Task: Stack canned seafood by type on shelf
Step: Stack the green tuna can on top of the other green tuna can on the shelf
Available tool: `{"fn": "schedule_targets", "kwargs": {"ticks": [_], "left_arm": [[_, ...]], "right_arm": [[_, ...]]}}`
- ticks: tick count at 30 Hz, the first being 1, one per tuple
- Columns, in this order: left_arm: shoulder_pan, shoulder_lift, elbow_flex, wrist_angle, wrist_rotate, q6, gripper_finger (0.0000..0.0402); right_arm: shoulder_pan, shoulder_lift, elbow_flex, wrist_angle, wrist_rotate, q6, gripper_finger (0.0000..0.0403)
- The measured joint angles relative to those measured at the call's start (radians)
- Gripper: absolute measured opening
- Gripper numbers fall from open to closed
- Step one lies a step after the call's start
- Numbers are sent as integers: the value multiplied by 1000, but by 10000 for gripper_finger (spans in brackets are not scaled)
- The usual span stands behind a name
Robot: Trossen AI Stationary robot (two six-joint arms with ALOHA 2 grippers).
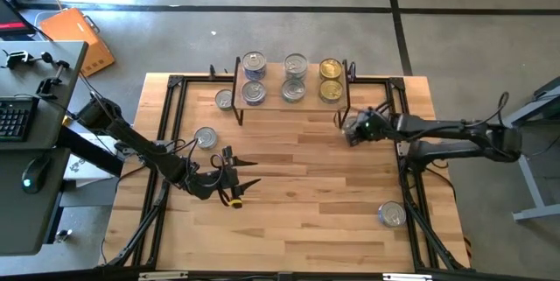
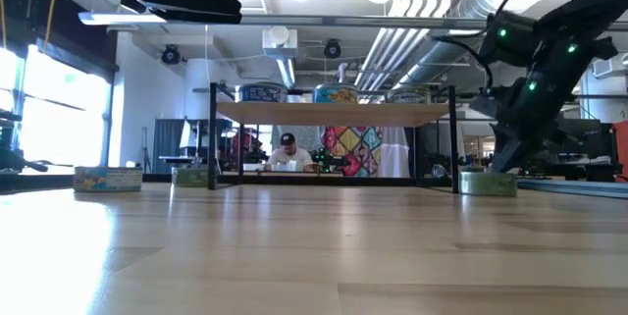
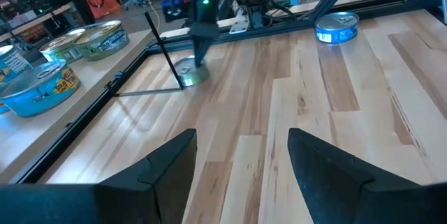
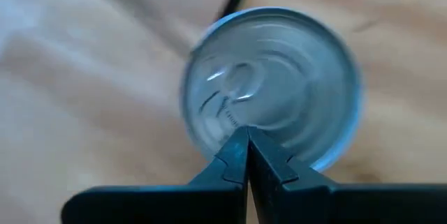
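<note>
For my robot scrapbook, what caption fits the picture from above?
Six tins sit on the shelf while the shut right gripper hovers over another tin beside it.

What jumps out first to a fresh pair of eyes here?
The shelf at the table's far edge, carrying six cans in three pairs: silver, silver, gold. Next, the right gripper, jaws shut, poised over a silver-lidded can by the shelf's right leg. The left gripper waits open, mid-table.
</note>
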Motion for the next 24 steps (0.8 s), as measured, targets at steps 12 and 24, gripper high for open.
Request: {"fn": "schedule_targets", "kwargs": {"ticks": [12,24], "left_arm": [[0,0,0,0,0,-27,218],[0,0,0,7,0,-27,218]], "right_arm": [[501,34,25,121,35,334,0],[708,535,116,883,249,257,0]]}}
